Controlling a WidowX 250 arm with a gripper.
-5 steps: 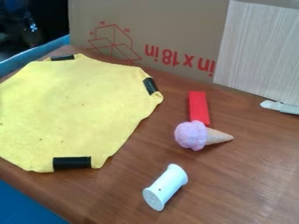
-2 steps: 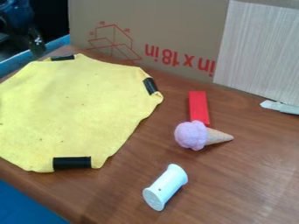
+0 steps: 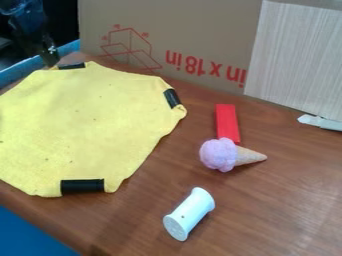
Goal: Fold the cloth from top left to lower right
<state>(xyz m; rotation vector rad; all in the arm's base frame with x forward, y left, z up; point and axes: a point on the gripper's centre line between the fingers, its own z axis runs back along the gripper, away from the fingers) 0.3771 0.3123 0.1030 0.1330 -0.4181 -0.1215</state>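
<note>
the yellow cloth [image 3: 83,120] lies flat, with its top edge near my hand [image 3: 50,57]. from here i can't tell how far open my hand is, or if it has hold of anything. i think my job now is to grab the cloth edge by the black strip [image 3: 71,65], just beside my hand. i should go down slow, pinch only cloth, and not push wrinkles in. then i'd lift a little, pull toward the white spool [image 3: 189,214], well away from my hand, and stop before it.
</note>
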